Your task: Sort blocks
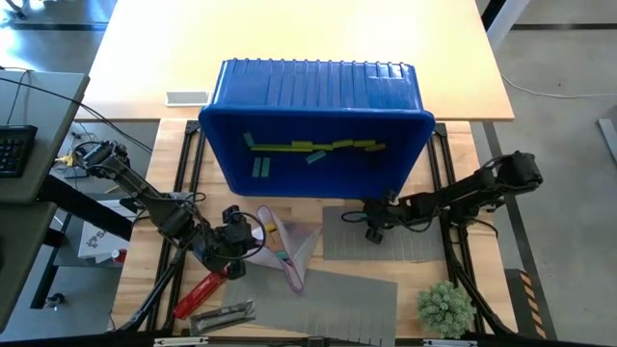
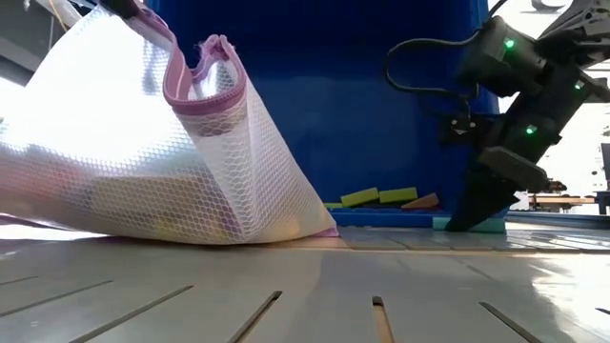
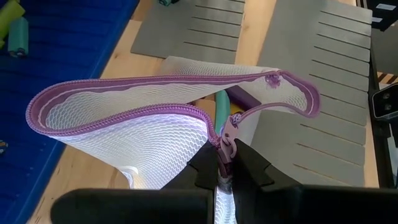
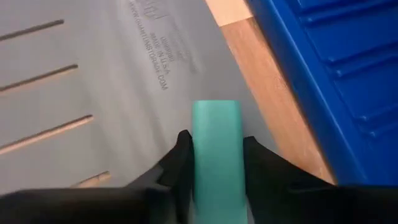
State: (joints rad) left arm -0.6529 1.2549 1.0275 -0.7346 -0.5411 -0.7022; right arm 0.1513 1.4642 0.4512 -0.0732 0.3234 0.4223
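Observation:
A blue bin [image 1: 289, 92] stands tipped at the table's middle, with several yellow-green and teal blocks [image 1: 318, 147] lying inside. In front of it my left gripper [image 3: 225, 168] is shut on a white mesh bag [image 3: 143, 134] with a purple zipper rim. The bag's mouth gapes, and teal and purple blocks [image 3: 222, 102] show inside. Its bottom [image 2: 143, 224] rests on a grey mat. To the right, my right gripper [image 4: 216, 180] is down on another grey mat [image 1: 386, 241], closed on a teal block [image 4: 216, 137]. My left gripper pinches the bag's purple zipper rim at its end by the slider [image 3: 225, 140] between its two fingers. It holds that end up, so the mouth stays open while the bag's bottom lies on the mat. My right gripper has the teal block's two long sides [image 4: 198, 155] between its two fingers, which lie along the block. The fingers slant down from the table's right. The block lies flat on the grey mat [image 4: 93, 93], close to the bin's front edge.
A red cylindrical tool [image 1: 198, 292] and a metal piece [image 1: 227, 313] lie at the near left. A small green plant [image 1: 445, 306] stands at the near right. A third grey mat [image 1: 337, 304] covers the near middle. The bin's wall [image 4: 336, 74] rises just beyond the right gripper.

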